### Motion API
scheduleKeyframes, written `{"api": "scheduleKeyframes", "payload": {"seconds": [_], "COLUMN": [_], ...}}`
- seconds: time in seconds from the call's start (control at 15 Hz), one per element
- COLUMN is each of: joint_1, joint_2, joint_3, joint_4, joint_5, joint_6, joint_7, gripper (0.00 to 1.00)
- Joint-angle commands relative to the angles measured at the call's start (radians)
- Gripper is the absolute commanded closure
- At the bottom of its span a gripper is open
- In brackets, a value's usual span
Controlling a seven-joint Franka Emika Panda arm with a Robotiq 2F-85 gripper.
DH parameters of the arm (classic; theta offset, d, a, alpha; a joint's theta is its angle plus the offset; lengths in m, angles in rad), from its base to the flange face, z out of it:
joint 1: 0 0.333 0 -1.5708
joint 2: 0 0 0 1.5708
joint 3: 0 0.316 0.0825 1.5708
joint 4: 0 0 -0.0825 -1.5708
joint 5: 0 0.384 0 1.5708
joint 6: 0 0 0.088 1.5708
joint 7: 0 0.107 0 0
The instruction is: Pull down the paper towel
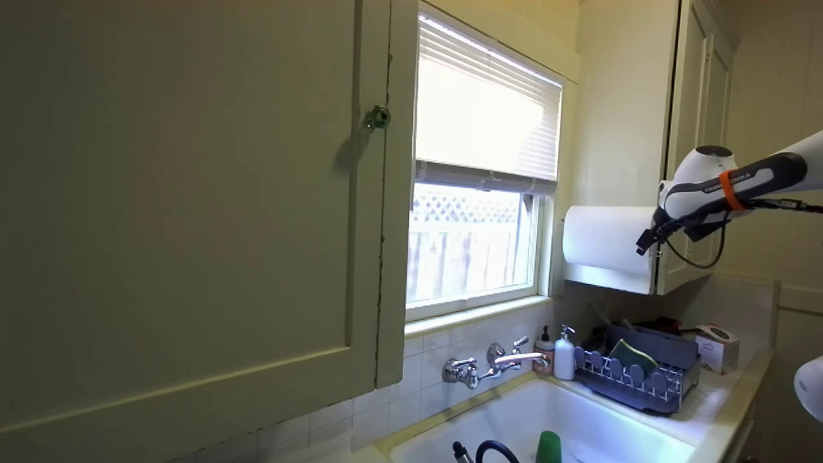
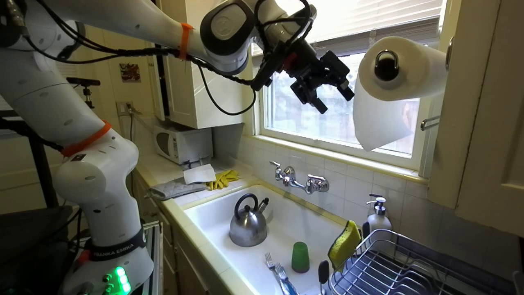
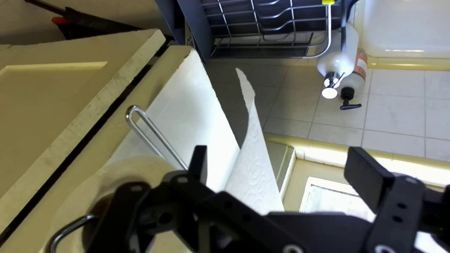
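In an exterior view, I see the microwave [image 2: 192, 143] on the worktop [image 2: 194, 198] toward the left, then the kettle [image 2: 248, 230] and green cup [image 2: 301, 256] standing in the sink [image 2: 303, 223]. Higher up I hold the tool [image 2: 334, 100] with its jaws spread apart. Just right of it, the paper towel [image 2: 372, 123] hangs from its roll [image 2: 415, 76] before the window [image 2: 282, 114]; whether tool and paper towel touch, I can't tell. The dish rack [image 2: 378, 268] sits lower right.

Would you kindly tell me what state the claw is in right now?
Claw: open, holding nothing; the paper towel hangs ungripped.
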Motion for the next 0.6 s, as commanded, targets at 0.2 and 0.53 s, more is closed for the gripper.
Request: {"api": "scheduleKeyframes", "payload": {"seconds": [0.2, 0.53], "joint_1": [0.014, 0.033], "joint_2": [0.038, 0.053], "joint_3": [-0.049, -0.076], "joint_4": [-0.032, -0.055], "joint_5": [0.034, 0.071], "joint_6": [0.183, 0.259], "joint_7": [-0.037, -0.059], "gripper": [0.15, 0.58]}}
